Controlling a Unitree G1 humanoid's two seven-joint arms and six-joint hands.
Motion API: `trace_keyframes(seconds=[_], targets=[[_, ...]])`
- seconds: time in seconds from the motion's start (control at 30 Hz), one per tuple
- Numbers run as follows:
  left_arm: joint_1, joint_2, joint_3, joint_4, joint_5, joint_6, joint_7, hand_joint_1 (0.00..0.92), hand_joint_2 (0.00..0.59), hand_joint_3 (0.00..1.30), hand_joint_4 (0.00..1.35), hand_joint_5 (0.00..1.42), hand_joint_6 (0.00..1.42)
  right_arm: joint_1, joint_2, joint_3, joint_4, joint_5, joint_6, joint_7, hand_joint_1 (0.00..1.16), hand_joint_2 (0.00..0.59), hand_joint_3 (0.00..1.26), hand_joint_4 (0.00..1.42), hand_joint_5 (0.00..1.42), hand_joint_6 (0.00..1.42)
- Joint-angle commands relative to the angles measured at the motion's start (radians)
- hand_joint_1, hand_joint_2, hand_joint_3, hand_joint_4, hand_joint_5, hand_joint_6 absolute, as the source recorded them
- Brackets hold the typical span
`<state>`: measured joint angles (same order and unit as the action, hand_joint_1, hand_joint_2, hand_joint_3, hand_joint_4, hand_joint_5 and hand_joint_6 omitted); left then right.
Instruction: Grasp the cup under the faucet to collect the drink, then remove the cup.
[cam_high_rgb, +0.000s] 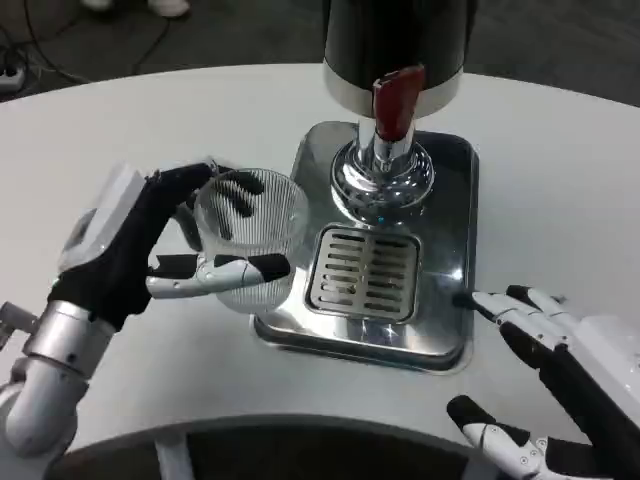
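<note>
My left hand (130, 245) grips a clear ribbed glass cup (250, 235), thumb in front and fingers behind it. The cup is upright and looks empty, just left of the chrome drip tray (440, 330), near its left edge. The slotted grate (364, 270) lies to the cup's right. The dispenser's black body (395, 45) with a red tap lever (393, 100) and chrome spout base (382, 175) stands at the tray's back. My right hand (560, 380) rests at the tray's front right corner, fingers spread, holding nothing.
The round white table (150, 130) stretches left and behind the tray, and its front edge curves close to my arms. Dark floor with cables (30, 40) lies beyond the table's far edge.
</note>
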<state>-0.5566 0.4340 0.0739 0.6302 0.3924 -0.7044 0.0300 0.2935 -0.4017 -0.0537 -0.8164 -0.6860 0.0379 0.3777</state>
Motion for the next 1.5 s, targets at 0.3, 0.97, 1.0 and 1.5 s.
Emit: trace_keyframes(seconds=[0.3,0.97,1.0,1.5], targets=[[-0.256,-0.066,-0.151,0.324,0.078,0.062,0.185,0.747,0.084,0.81,0.87,0.95,0.93,0.017,0.004,-0.026,-0.041,0.003,0.029,0.024,0.32,0.398,0.12,0.10,0.04,0.03],[-0.327,-0.119,-0.264,0.377,0.091,0.118,0.195,0.739,0.074,0.79,0.83,0.93,0.90,0.085,0.014,-0.070,-0.069,0.025,0.010,0.006,0.32,0.398,0.12,0.11,0.04,0.03],[-0.332,-0.126,-0.268,0.379,0.096,0.131,0.205,0.738,0.074,0.79,0.83,0.93,0.90,0.089,0.013,-0.074,-0.070,0.028,0.008,0.005,0.32,0.398,0.12,0.11,0.04,0.03],[-0.390,-0.176,-0.352,0.439,0.109,0.175,0.216,0.728,0.078,0.77,0.81,0.91,0.87,0.156,0.020,-0.144,-0.078,0.071,-0.023,-0.011,0.32,0.398,0.12,0.11,0.04,0.03]])
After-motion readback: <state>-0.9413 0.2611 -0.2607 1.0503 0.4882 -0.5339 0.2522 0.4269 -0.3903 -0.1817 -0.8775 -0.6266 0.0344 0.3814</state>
